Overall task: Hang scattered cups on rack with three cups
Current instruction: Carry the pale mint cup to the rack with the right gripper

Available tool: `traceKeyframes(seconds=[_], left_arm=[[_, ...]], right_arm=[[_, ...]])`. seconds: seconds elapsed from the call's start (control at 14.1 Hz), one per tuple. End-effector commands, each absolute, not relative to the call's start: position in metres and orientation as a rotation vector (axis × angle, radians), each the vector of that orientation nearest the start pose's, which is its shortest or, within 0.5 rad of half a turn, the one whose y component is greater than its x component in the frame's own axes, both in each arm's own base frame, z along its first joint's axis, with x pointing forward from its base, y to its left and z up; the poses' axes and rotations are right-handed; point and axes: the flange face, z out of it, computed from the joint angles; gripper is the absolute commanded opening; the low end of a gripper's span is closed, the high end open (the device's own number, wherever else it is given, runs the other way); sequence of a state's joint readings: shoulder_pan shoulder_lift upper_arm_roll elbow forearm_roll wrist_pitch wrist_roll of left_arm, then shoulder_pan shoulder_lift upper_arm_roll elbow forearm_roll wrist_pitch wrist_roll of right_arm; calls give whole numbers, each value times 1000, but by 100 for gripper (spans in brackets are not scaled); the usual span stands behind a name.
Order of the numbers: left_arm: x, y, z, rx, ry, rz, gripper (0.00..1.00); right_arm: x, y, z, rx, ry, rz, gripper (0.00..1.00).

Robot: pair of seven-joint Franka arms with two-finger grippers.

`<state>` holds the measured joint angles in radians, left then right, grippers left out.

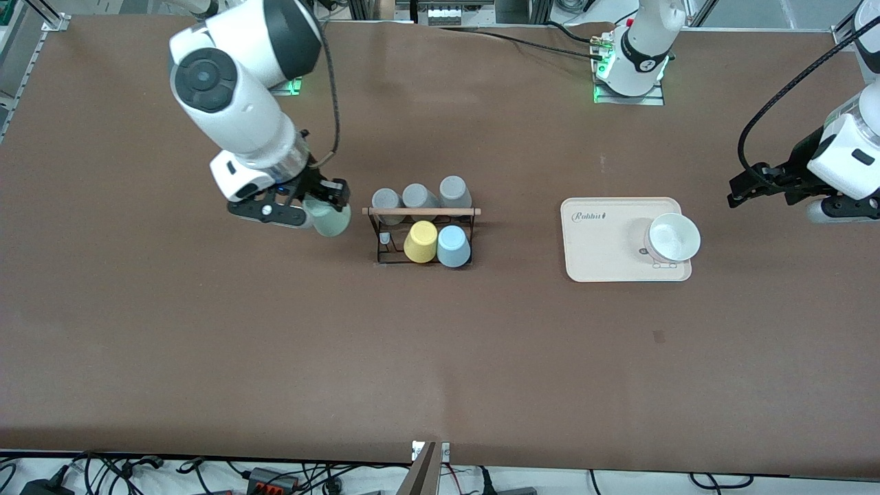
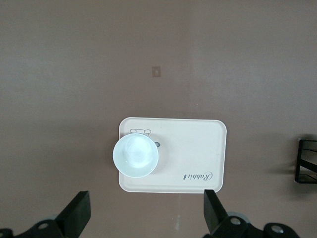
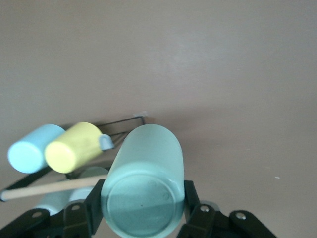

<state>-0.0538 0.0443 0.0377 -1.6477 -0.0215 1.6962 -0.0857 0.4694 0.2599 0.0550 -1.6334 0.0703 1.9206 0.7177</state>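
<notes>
My right gripper (image 1: 317,201) is shut on the pale sage green cup (image 1: 330,218), held above the table just beside the rack's end toward the right arm; in the right wrist view the green cup (image 3: 143,183) sits base-up between the fingers. The black wire rack (image 1: 421,234) with its wooden rod (image 1: 421,211) carries the light blue cup (image 1: 454,246) and a yellow cup (image 1: 421,241) on its nearer pegs and three grey cups (image 1: 418,197) on the farther pegs. My left gripper (image 1: 760,185) is open and empty, waiting above the table's end past the tray.
A beige rounded tray (image 1: 605,240) holds a white bowl (image 1: 674,237) toward the left arm's end; both show in the left wrist view, the tray (image 2: 198,148) and the bowl (image 2: 135,154). One bare peg (image 1: 385,238) stands at the rack's nearer corner beside the yellow cup.
</notes>
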Motion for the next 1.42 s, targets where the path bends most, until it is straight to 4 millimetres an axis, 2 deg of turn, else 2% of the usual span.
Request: traceKeyframes(seconds=[0.0, 0.14, 0.28, 0.5, 0.64, 0.78, 0.92, 1.06, 1.35], left_arm=[[574, -11, 580, -3153, -77, -23, 100], [577, -11, 575, -3152, -78, -9, 100], [582, -13, 570, -3153, -73, 1, 100], [584, -12, 575, -3168, -86, -18, 100], [585, -11, 591, -3161, -83, -64, 100], [581, -7, 598, -3158, -90, -72, 100], [577, -4, 595, -3156, -99, -24, 100], [574, -3, 602, -3155, -99, -38, 100], [576, -9, 610, -3155, -81, -84, 100]], right_arm=[[558, 355, 468, -3001, 393, -29, 38], [554, 372, 453, -3004, 392, -32, 38], [553, 379, 444, -3016, 416, -61, 38], [552, 388, 433, -3022, 395, -97, 38], [551, 390, 424, -3032, 379, -118, 38], [548, 395, 412, -3045, 371, -128, 38], [546, 402, 397, -3073, 395, -152, 38], [541, 410, 385, -3088, 397, -155, 38], [536, 413, 376, -3102, 381, -155, 38]])
